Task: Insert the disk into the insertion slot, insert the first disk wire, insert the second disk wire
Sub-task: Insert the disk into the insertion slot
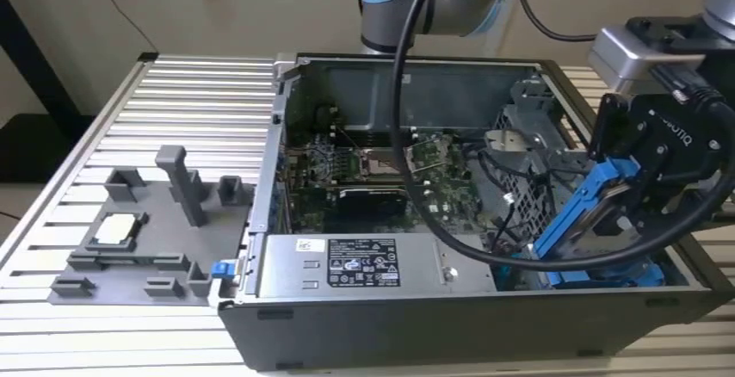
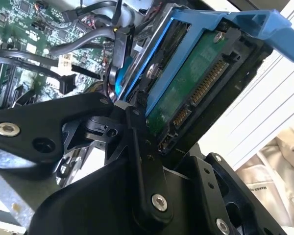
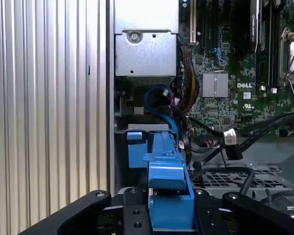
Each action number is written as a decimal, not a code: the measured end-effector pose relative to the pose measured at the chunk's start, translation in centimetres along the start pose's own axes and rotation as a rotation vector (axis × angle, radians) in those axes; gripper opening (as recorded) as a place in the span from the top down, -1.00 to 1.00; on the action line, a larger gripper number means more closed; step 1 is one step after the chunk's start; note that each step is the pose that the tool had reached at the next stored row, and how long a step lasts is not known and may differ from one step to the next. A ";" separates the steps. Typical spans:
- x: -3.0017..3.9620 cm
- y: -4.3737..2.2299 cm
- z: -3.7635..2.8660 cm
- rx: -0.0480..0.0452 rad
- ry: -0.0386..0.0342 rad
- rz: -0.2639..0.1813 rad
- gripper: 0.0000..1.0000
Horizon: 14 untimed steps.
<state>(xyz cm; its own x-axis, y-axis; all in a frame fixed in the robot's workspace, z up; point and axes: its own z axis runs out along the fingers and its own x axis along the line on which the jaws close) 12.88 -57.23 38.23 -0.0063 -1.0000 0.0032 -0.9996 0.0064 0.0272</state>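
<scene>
While the claw [image 1: 632, 192] is clamping the disk [image 1: 591, 203] by its blue frame, the drive is hanging steeply tilted over the end of the case at the exterior view's right. It is sitting just beside the insertion slot [image 1: 522, 200] in the grey perforated cage and is not yet seated. In the first wrist view the fingers [image 3: 135, 211] are pressing both sides of the frame. Another blue-framed drive [image 1: 608, 275] is lying low in the case beneath it. The open computer case [image 1: 460, 330] is sitting on a ribbed aluminium bench [image 1: 172, 93], with a grey fixture tray [image 1: 138, 222] resting near the bench's edge at the exterior view's left. A plain beige wall [image 1: 230, 7] is standing behind.
</scene>
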 end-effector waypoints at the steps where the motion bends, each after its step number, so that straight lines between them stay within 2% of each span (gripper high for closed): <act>1: 0.00 -0.01 0.18 0.0000 0.0000 0.000 0.35; 8: -0.01 -0.04 1.40 0.0001 -0.0001 -0.001 0.35; 14: -0.01 -0.04 1.45 0.0001 -0.0006 -0.001 0.35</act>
<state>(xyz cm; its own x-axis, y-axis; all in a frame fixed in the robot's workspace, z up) 12.88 -57.23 36.78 -0.0056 -1.0000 0.0026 -0.9996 0.0057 0.0270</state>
